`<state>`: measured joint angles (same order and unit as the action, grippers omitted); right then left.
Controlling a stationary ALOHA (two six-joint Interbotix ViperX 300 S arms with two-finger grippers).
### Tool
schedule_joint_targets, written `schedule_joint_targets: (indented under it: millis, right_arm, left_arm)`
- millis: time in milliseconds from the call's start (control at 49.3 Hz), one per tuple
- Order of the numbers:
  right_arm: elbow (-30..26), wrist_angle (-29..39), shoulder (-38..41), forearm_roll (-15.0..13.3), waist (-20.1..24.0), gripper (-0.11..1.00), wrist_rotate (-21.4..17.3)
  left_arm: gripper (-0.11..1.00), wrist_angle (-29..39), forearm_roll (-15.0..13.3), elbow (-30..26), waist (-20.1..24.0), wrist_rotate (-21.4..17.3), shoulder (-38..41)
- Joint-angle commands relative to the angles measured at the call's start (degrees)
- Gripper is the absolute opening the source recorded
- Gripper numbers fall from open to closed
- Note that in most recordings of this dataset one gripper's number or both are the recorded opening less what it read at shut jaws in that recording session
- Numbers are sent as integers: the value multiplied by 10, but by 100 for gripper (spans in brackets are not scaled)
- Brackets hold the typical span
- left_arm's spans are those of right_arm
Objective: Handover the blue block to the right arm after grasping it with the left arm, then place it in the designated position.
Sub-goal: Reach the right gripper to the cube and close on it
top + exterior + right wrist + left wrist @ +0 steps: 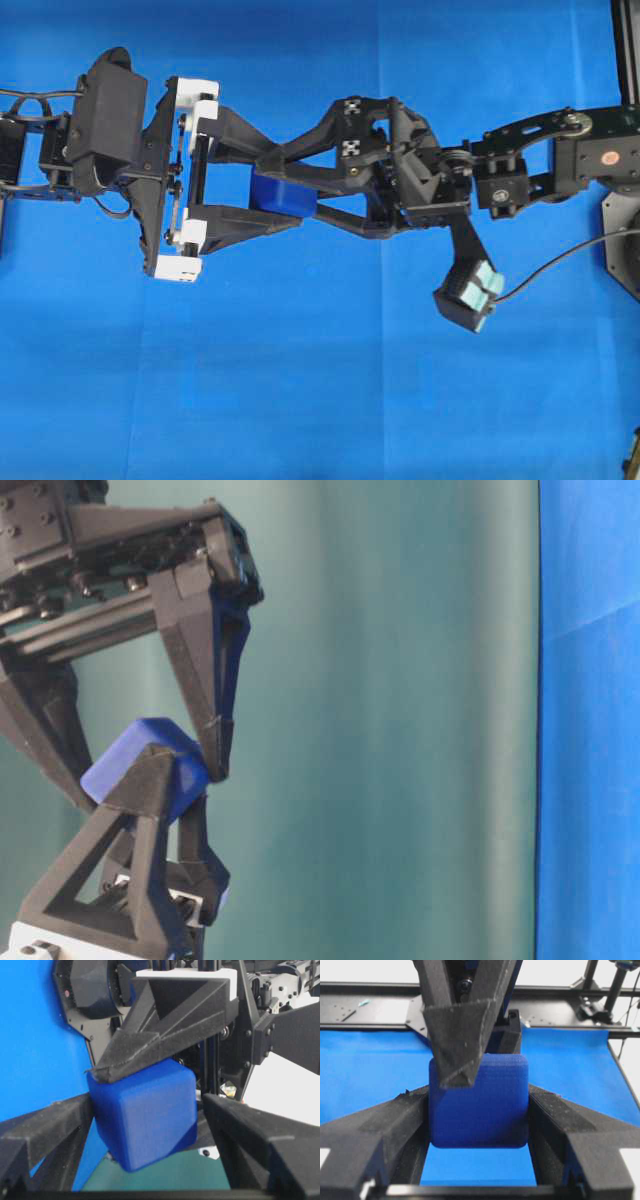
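The left tool (262, 191) pinches the blue block (281, 192) in mid-air; the right tool (290, 185) straddles it, fingers spread. Grasp done; transfer and placing remain.

I find no legible text, number or brand name in any view. The markings include two small black-and-white patterned squares (351, 128) on the top face of the right arm's gripper (300, 195), just right of the blue block (282, 192) in the overhead view. I cannot read any characters in them.
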<state>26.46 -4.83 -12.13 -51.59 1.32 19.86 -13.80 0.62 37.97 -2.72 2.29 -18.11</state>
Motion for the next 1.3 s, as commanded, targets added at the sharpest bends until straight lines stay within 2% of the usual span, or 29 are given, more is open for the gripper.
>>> schedule_joint_targets:
  millis: [0, 507, 588, 710, 1277]
  right_arm:
    - [-20, -4, -4, -2, 1, 94, -2]
    - [-25, -1, -4, -7, 1, 91, 6]
    - [-26, 6, -4, -7, 1, 80, 7]
    - [-26, 17, -5, -7, 1, 51, 7]
    - [-25, 40, -6, -3, 1, 52, 4]
  left_arm:
    - [48, -4, -1, -6, 0, 1, -11]
    - [48, 1, -1, -4, 0, 1, -11]
    - [48, 1, -1, -4, 0, 1, -11]
    - [48, 1, -1, -4, 0, 1, -11]
    - [48, 1, 0, -5, 0, 1, -11]
